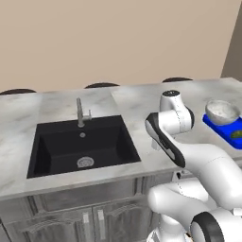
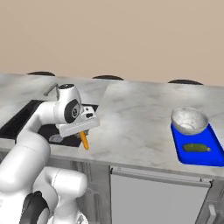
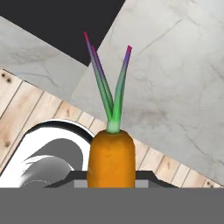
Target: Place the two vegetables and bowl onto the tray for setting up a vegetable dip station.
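My gripper (image 2: pixel 82 134) is shut on the orange carrot (image 2: pixel 84 140), which hangs over the counter's front edge, right beside the sink. In the hand view the carrot (image 3: pixel 111 157) stands between my fingertips, its green top (image 3: pixel 110 92) pointing away over the marble. Far to the right, the blue tray (image 2: pixel 197 158) lies on the counter. The greyish-white speckled bowl (image 2: pixel 189 120) sits on the tray's far end, and the dark green cucumber (image 2: pixel 196 148) lies on it nearer the front. The left base view also shows the bowl (image 1: pixel 222 112), cucumber (image 1: pixel 236 134) and tray (image 1: pixel 211 122).
A black sink (image 1: pixel 82 142) with a metal faucet (image 1: pixel 81 113) is set into the marble counter (image 2: pixel 140 113) to the left. Open marble stretches between the carrot and the tray. Dark stool tops (image 1: pixel 101 85) line the counter's far side.
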Available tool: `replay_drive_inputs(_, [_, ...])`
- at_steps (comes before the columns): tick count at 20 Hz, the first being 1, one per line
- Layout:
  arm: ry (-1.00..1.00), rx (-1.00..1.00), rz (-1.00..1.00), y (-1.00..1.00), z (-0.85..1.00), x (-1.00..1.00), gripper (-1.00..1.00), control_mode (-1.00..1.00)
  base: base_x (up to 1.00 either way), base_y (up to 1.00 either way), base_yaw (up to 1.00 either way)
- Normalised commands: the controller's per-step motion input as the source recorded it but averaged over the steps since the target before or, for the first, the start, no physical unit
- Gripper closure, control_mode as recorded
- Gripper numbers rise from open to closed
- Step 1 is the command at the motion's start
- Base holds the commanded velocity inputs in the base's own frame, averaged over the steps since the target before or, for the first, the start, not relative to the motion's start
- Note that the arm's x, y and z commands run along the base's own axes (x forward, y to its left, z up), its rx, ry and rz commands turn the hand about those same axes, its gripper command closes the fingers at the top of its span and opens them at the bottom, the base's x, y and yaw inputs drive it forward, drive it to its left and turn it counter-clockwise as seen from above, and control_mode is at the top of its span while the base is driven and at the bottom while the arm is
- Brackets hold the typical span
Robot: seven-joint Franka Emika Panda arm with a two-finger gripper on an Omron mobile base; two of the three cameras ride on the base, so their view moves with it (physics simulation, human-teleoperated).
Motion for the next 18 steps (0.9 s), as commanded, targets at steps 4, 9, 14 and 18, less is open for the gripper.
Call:
replay_drive_inputs(4, [0.0,0.0,0.0,0.0,0.0,0.0,1.0,1.0,0.15,-0.54,0.04])
replay_drive_inputs(9, [0.0,0.0,0.0,0.0,0.0,0.0,1.0,1.0,0.15,-0.56,0.0])
replay_drive_inputs(14, [0.0,0.0,0.0,0.0,0.0,0.0,1.0,1.0,0.15,-0.57,0.0])
replay_drive_inputs(18, [0.0,0.0,0.0,0.0,0.0,0.0,1.0,1.0,0.14,-0.58,0.0])
